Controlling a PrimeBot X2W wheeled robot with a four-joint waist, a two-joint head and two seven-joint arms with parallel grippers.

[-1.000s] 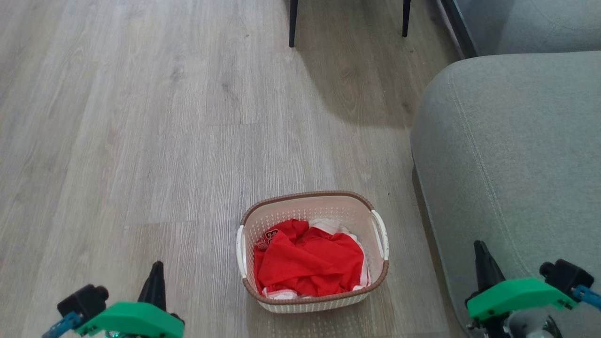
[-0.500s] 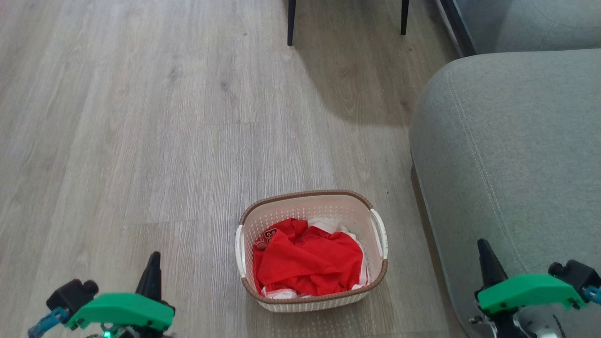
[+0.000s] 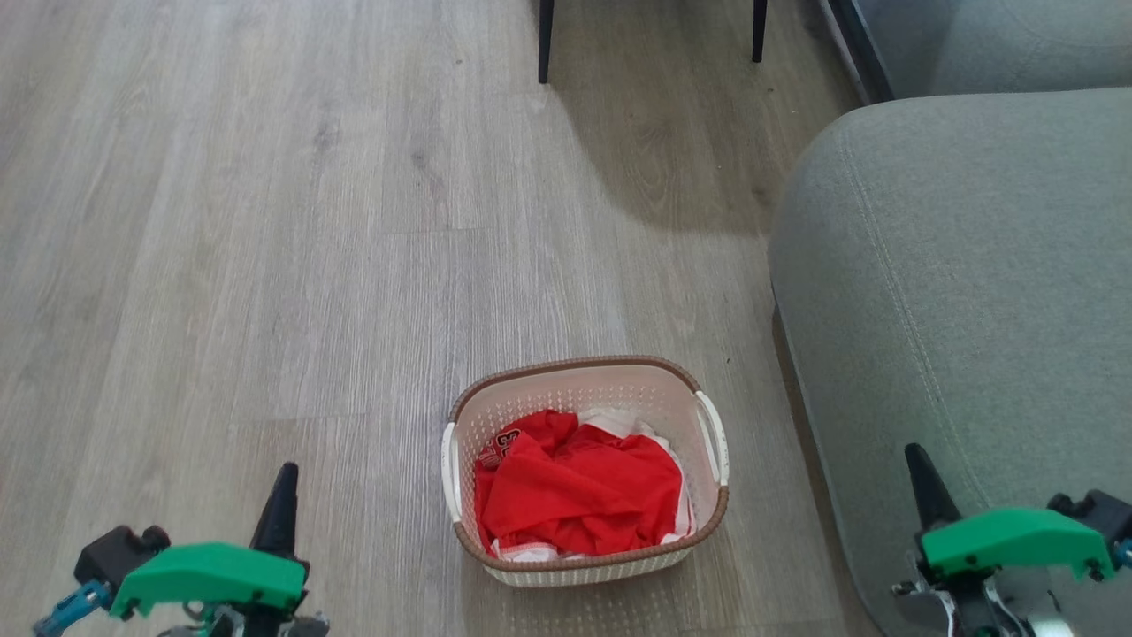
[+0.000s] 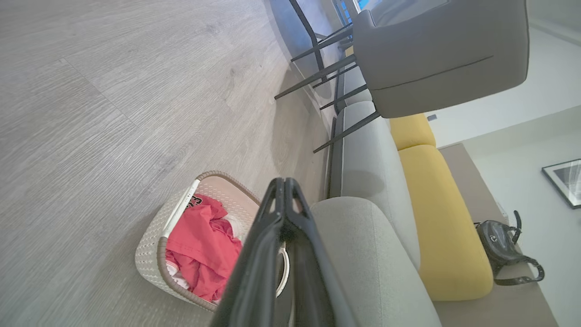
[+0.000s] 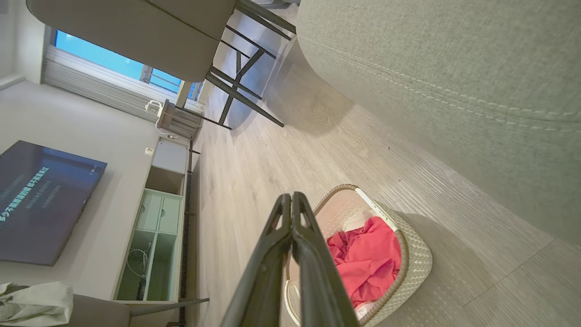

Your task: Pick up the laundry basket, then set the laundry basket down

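The laundry basket [image 3: 584,389] stands on the wooden floor at the lower middle of the head view, cream-white and perforated with a brown rim and white side handles. Red and white clothes [image 3: 579,487] lie inside it. My left gripper [image 3: 281,494] is at the lower left, well apart from the basket, fingers shut on nothing. My right gripper [image 3: 920,482] is at the lower right over the sofa's edge, also shut and empty. The basket [image 4: 150,240] appears beside my shut left gripper [image 4: 283,181] in the left wrist view, and the basket [image 5: 415,259] beside my shut right gripper [image 5: 291,196] in the right wrist view.
A grey sofa [image 3: 964,310] rises close to the basket's right side. Dark chair legs [image 3: 546,40] stand at the far middle. Wooden floor [image 3: 248,265] stretches left of the basket. In the left wrist view, yellow cushions [image 4: 435,218] and a dark bag [image 4: 499,245] lie on the sofa.
Both grippers have drifted outward and slightly higher in the head view. The whole picture has shifted slightly, so the camera moved; the basket stays on the floor.
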